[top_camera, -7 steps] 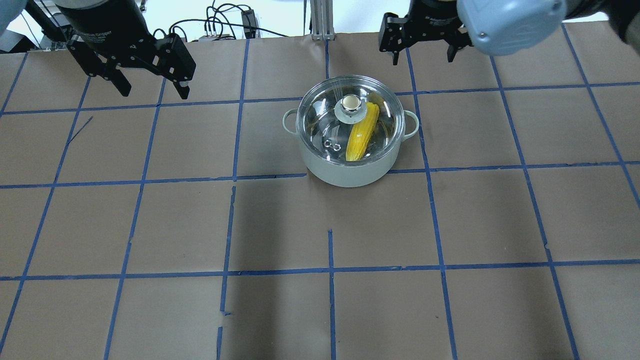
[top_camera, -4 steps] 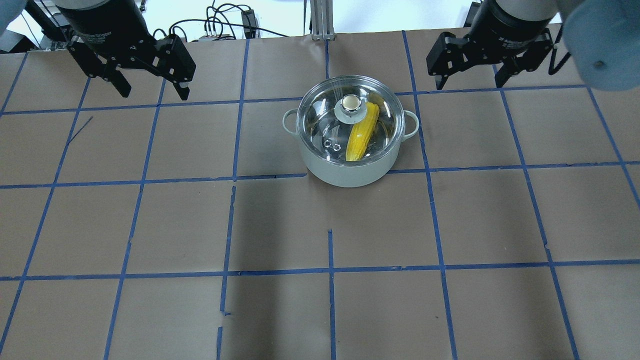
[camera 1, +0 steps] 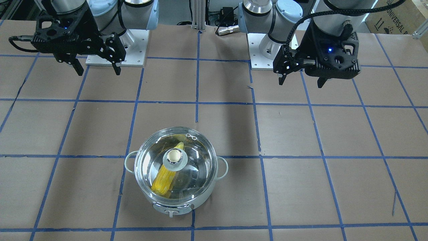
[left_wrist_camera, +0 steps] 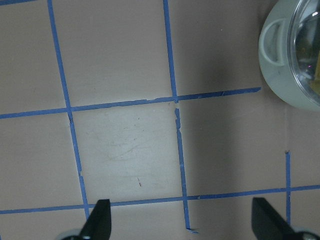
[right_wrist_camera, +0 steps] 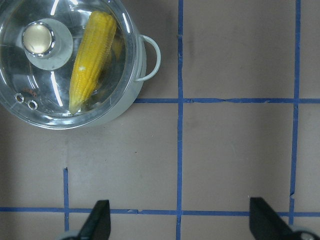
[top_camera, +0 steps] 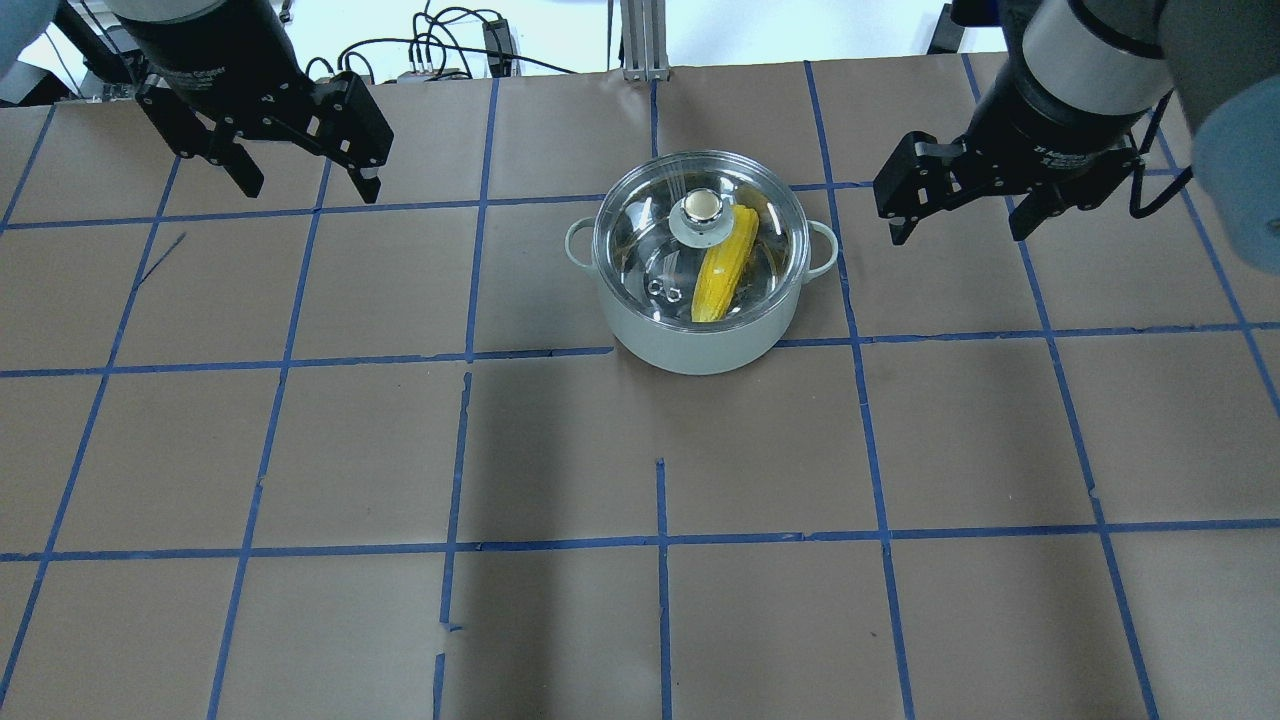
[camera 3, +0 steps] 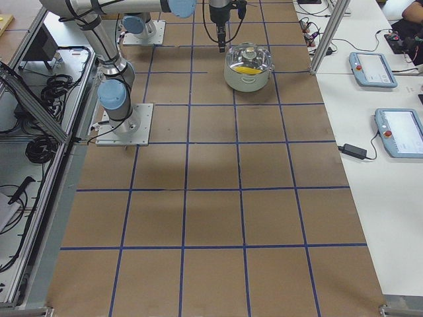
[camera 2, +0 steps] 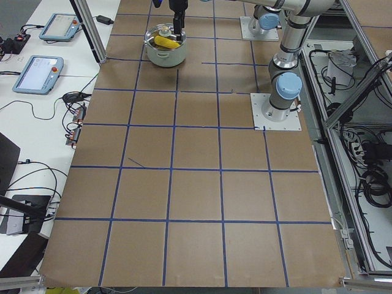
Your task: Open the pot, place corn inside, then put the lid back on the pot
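- We're seeing the corn (top_camera: 725, 275) lying inside the pot (top_camera: 700, 348), with the lid (top_camera: 640, 240) sitting on top.
- Our left gripper (top_camera: 310, 192) and right gripper (top_camera: 957, 237) are hanging wide open, holding nothing.
- The right one is hovering nearer the pot.

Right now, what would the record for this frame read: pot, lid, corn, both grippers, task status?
pot: upright on the table
lid: seated on the pot
corn: inside the pot, lying under the lid
left gripper: open, empty, well apart from the pot
right gripper: open, empty, beside the pot, not touching it
task status: looks complete, with the corn in and the lid on
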